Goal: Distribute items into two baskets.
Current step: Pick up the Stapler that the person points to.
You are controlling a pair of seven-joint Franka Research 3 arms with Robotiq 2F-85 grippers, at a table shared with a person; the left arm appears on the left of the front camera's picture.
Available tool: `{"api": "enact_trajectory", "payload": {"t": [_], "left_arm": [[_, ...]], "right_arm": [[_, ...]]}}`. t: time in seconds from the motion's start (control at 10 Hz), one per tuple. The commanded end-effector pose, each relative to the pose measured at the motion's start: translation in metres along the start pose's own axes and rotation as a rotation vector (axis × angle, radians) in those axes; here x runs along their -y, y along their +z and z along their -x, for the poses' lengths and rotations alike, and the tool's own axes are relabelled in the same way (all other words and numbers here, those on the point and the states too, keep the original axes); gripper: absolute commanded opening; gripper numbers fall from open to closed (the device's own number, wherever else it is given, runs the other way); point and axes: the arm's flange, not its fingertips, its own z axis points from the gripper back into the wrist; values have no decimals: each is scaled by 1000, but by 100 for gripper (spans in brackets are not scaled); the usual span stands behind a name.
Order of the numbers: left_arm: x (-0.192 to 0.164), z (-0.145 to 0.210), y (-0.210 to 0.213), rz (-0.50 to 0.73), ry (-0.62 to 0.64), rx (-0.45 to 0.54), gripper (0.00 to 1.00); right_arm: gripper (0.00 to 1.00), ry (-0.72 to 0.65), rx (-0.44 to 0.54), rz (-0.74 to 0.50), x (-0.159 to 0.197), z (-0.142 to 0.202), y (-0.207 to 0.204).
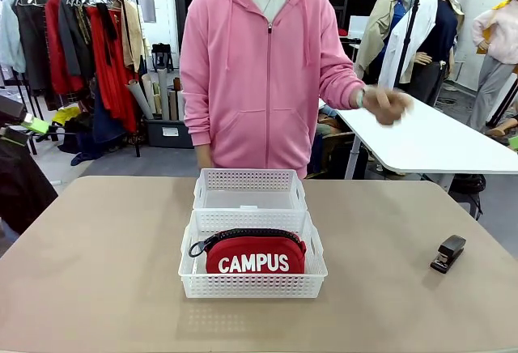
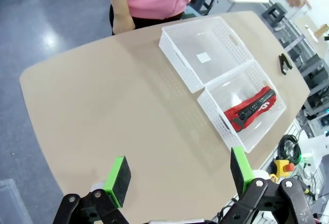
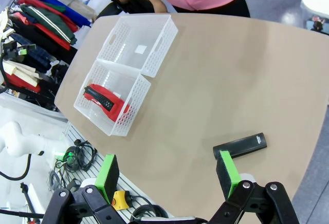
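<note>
We see the red CAMPUS pouch [image 1: 254,256] inside the near basket [image 1: 251,290], 1 of 2 touching end to end with the far basket [image 1: 249,180] mid-table [image 1: 97,256]. The black stapler [image 1: 447,253] lies well apart near the right edge, open tabletop around it. Our left gripper [image 2: 179,172] and right gripper [image 3: 167,173] hang released, jaws wide.

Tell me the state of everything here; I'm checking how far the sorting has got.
near basket, holds the pouch
far basket, empty
pouch, zipped shut, standing on edge
stapler, closed, on the table, outside both baskets
left gripper, open, holding nothing
right gripper, open, holding nothing
</note>
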Motion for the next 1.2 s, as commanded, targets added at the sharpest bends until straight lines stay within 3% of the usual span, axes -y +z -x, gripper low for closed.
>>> {"api": "enact_trajectory", "payload": {"t": [0.0,1.1], "left_arm": [[1,1,0,-1,14,-8,100],[1,1,0,-1,14,-8,100]], "right_arm": [[100,6,4,0,-1,0,0],[100,6,4,0,-1,0,0]]}}
